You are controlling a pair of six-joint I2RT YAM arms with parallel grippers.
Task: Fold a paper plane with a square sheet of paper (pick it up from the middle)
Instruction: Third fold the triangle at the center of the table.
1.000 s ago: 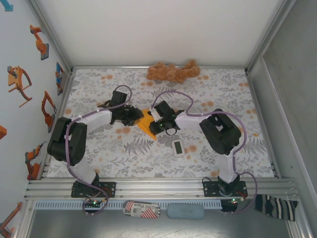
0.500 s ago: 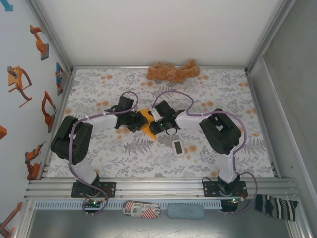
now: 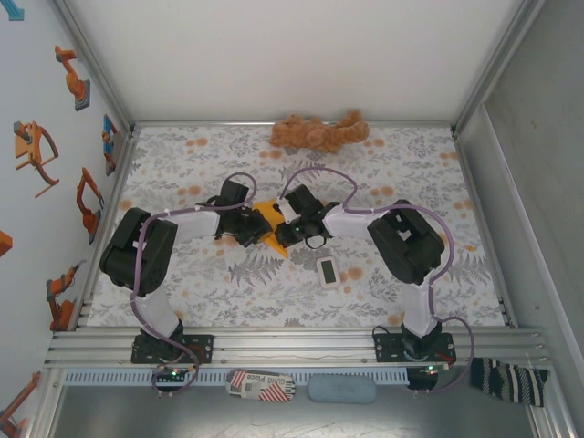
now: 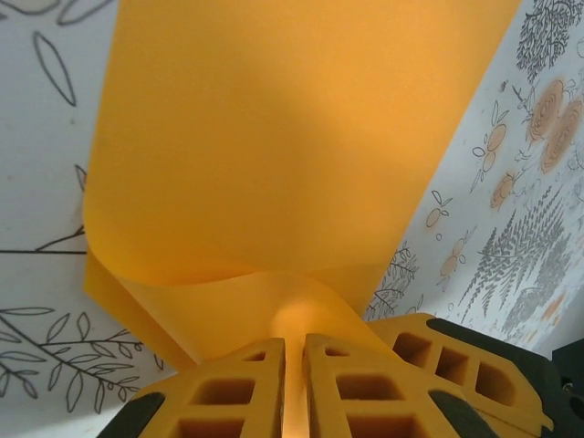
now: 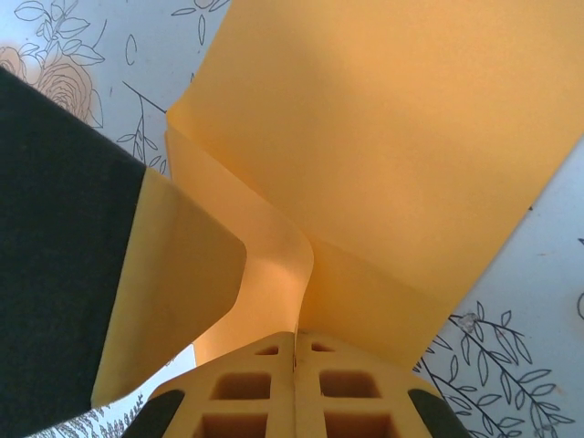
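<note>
Table (image 3: 182, 292): patterned cloth, with the work just to the 9 o'clock side of its centre; the left arm (image 3: 137, 255) has swung inward over the last second, its elbow drawn closer to the middle and its wrist carried toward 3 o'clock; the right arm (image 3: 401, 242) has held its pose throughout; the brown plush toy (image 3: 319, 132) at the 12 o'clock edge and the white device (image 3: 328, 272) at 5 o'clock of the work have not been disturbed; the square sheet of paper (image 3: 268, 219) sits where it was between the two wrists, partly folded, and in the left wrist view it (image 4: 283, 164) curls up off the cloth; the left gripper (image 3: 249, 228), which stood apart from the sheet at its 9 o'clock side a second ago, has come onto that edge; its fingers (image 4: 294, 351) are now pressed nearly together with the orange paper pinched in the slit; the right gripper (image 3: 285, 230) at the 3 o'clock side has kept its fingers (image 5: 294, 351) clamped on the paper (image 5: 401, 137). Assessment: the sheet is now held from both sides, so a fold or crease can be worked; the pointed plane shape is not yet formed.
</note>
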